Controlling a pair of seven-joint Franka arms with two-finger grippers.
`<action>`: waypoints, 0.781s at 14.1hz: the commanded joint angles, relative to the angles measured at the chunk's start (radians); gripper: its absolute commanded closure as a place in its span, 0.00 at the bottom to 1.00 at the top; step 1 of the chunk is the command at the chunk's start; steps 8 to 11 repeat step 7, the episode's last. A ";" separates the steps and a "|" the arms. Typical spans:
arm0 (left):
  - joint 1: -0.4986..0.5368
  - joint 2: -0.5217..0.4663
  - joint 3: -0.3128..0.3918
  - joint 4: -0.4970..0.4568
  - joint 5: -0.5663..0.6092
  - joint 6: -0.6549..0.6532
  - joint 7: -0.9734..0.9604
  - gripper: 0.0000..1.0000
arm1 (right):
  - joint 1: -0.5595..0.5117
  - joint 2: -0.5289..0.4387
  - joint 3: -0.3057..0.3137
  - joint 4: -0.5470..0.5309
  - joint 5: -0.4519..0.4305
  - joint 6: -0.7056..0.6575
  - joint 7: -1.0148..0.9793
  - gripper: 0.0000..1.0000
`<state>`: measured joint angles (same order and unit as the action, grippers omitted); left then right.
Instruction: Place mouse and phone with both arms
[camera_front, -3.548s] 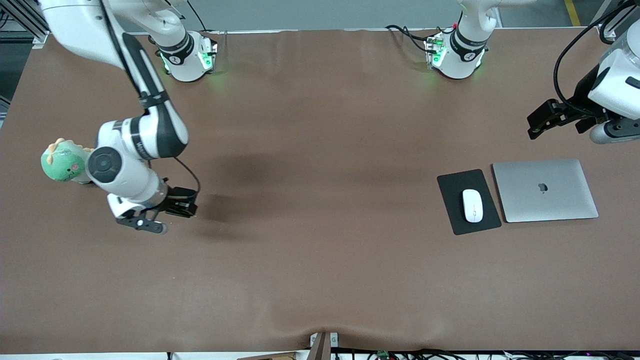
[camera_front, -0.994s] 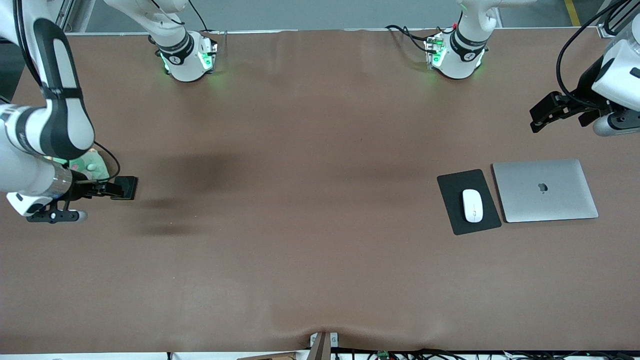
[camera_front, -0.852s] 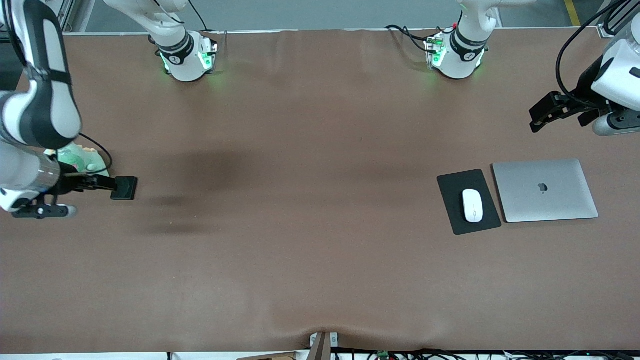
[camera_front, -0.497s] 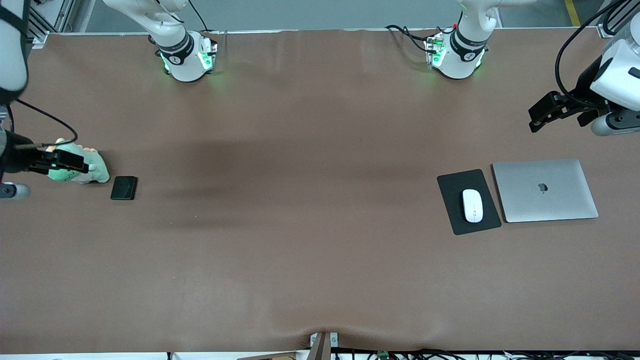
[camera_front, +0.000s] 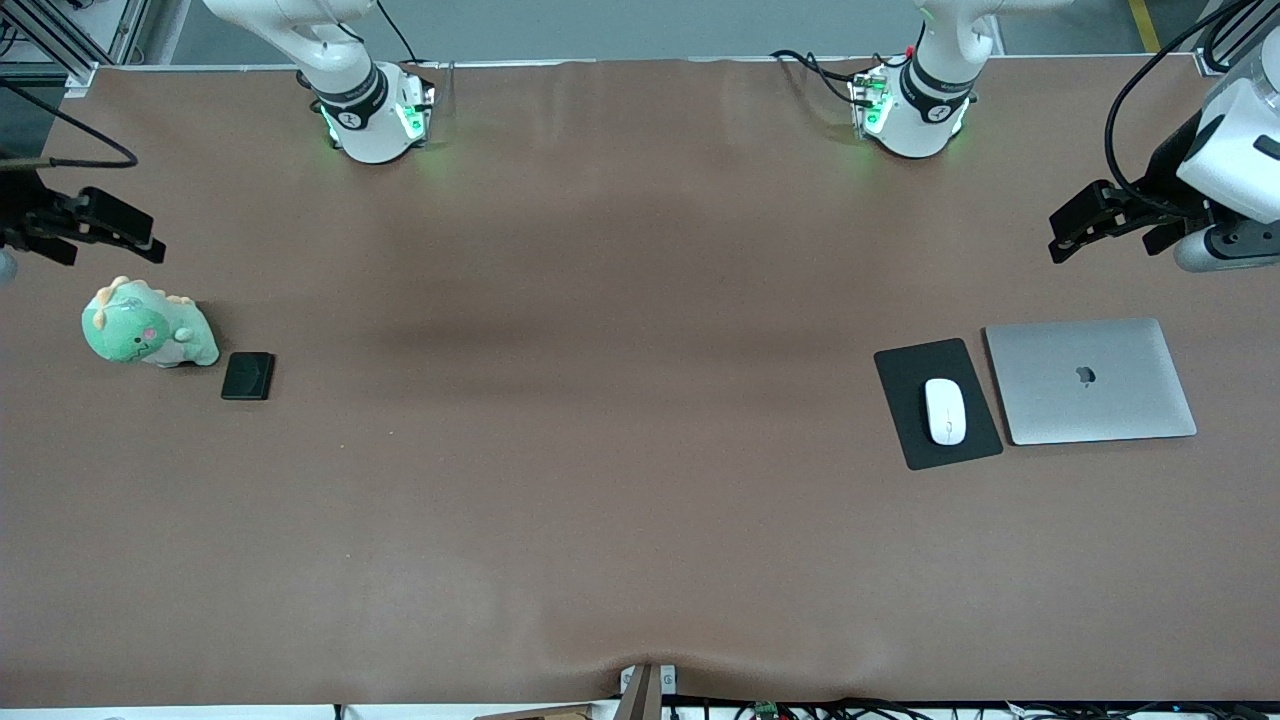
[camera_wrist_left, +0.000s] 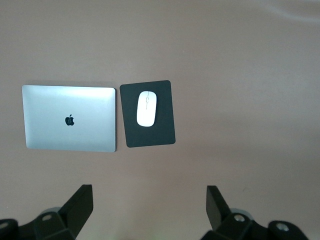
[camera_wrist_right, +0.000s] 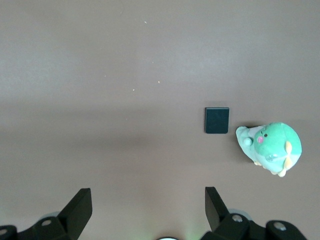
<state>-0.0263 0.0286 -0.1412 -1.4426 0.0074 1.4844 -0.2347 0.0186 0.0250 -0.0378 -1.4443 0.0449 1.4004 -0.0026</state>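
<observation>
The white mouse (camera_front: 945, 411) lies on the black mouse pad (camera_front: 912, 373) beside the closed laptop; it also shows in the left wrist view (camera_wrist_left: 146, 108). The black phone (camera_front: 247, 376) lies flat on the table next to the green plush toy; it also shows in the right wrist view (camera_wrist_right: 217, 120). My left gripper (camera_front: 1080, 232) is open and empty, up in the air over bare table at the left arm's end. My right gripper (camera_front: 128, 232) is open and empty, high over the table edge at the right arm's end, above the plush.
A silver closed laptop (camera_front: 1090, 380) lies beside the mouse pad, seen also in the left wrist view (camera_wrist_left: 69, 124). A green plush dinosaur (camera_front: 145, 333) sits beside the phone, seen also in the right wrist view (camera_wrist_right: 272, 146). Brown table cloth (camera_front: 620, 400) spans between them.
My right gripper let go of the phone beside the plush, opened, and drew up and away toward the table edge. My left gripper barely shifted. The mouse has not moved.
</observation>
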 joint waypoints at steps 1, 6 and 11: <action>0.023 -0.007 0.005 0.002 -0.014 -0.013 0.037 0.00 | -0.003 -0.051 -0.005 -0.025 0.009 -0.040 0.001 0.00; 0.048 -0.013 0.003 0.002 -0.011 -0.027 0.041 0.00 | -0.008 -0.051 -0.008 -0.025 -0.007 -0.057 -0.017 0.00; 0.048 -0.013 0.005 0.002 -0.011 -0.027 0.041 0.00 | -0.008 -0.050 -0.010 -0.025 -0.008 -0.057 -0.017 0.00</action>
